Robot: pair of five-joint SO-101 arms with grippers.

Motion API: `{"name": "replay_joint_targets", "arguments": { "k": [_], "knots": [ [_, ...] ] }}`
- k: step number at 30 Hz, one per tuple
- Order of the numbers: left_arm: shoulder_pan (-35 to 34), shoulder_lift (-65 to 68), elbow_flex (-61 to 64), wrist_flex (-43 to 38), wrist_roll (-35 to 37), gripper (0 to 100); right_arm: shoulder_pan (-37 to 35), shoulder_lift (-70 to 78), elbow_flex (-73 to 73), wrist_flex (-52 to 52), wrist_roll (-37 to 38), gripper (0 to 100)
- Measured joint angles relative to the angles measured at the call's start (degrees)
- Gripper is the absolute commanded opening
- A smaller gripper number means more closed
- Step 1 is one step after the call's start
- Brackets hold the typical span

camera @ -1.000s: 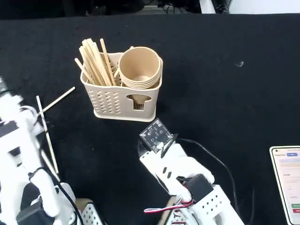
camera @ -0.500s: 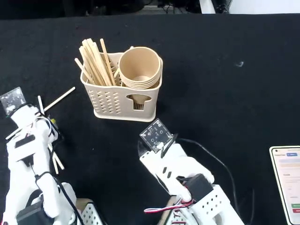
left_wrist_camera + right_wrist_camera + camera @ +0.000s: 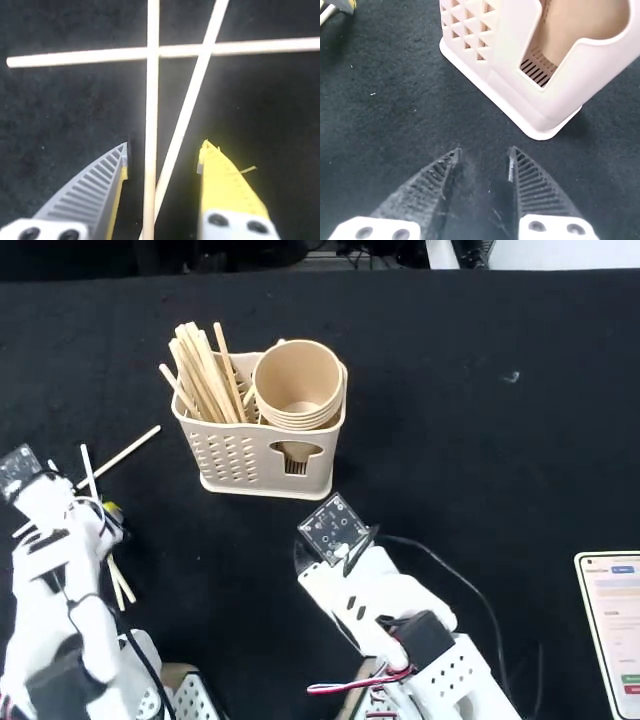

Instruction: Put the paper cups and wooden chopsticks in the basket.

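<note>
At the lower left of the high view, the left arm sits over the loose chopsticks on the black table. In its wrist view the left gripper has its jaws moderately open. Two sticks run lengthwise through the gap: a straight stick midway between the fingers and a slanted stick that crosses it close to the wrist. Whether either finger touches them cannot be told. A third, crosswise stick lies just beyond the fingertips, at right angles to the straight one.

In the high view one loose stick runs nearly up and down the frame, and another slants up to the right, toward the basket.

At bottom centre the right arm points its right gripper at the basket. Its jaws are moderately open, hold nothing, and stop short of the basket.

Farther back, upper left of centre, the basket stands upright. A bundle of chopsticks stands on end in its left compartment, tips leaning up and left. The stacked paper cups sit mouth-up in the right one.
</note>
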Motion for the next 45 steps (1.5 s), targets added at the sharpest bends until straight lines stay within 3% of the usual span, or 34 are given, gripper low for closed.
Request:
{"name": "replay_joint_targets", "arguments": {
  "k": [7,17,27,35,45],
  "knots": [
    [0.35,11.69,-12.31,6.24,1.05,2,0.00,0.00,0.00,0.00,0.00,14.9],
    [-1.85,11.43,-14.42,7.47,0.88,3,0.00,0.00,0.00,0.00,0.00,14.9],
    [-9.32,-8.18,-10.64,7.82,-7.47,3,0.00,0.00,0.00,0.00,0.00,14.9],
    [-14.33,-8.44,0.00,6.95,-9.85,18,0.00,0.00,0.00,0.00,0.00,14.9],
    [-17.85,-7.82,0.53,6.33,-9.93,16,0.00,0.00,0.00,0.00,0.00,14.9]
  ]
}}
